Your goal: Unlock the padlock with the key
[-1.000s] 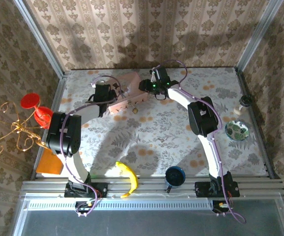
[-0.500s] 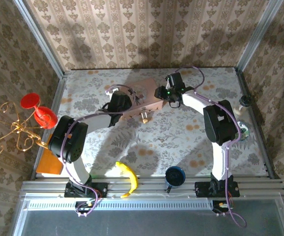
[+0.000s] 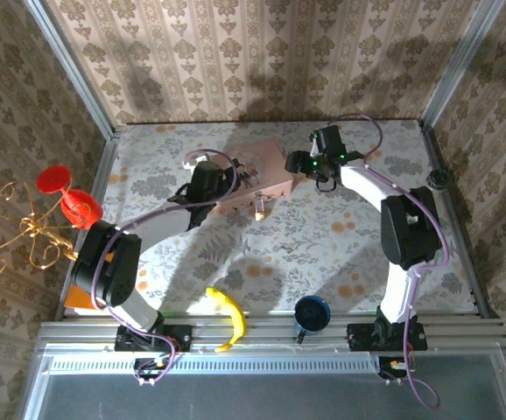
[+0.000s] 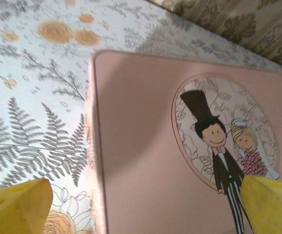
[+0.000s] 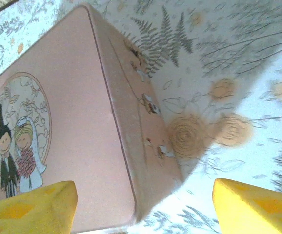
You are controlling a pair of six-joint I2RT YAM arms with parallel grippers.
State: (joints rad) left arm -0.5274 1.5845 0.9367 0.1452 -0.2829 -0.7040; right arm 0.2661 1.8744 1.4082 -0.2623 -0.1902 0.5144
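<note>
Shifted right along the counter (image 3: 323, 254) since a second back: pink box (image 3: 251, 171), padlock (image 3: 259, 206) riding at its near face, left hand (image 3: 228, 179) and right hand (image 3: 302, 166) tracking with it. Near edge now: banana (image 3: 228, 317) and blue mug (image 3: 312, 312), both well apart from the box. Mid-counter: tiny brass padlock hanging against the box's near side, touching it; shackle state too small to tell. Just past that: left hand over the box's left part, released, yellow fingertips (image 4: 14, 207) spread wide, one above the lid, one over bare counter. Right hand at the box's right end, likewise released, fingertips (image 5: 31, 207) wide apart, one over the lid, one over bare counter. Bride-and-groom lid picture facing up.
</note>
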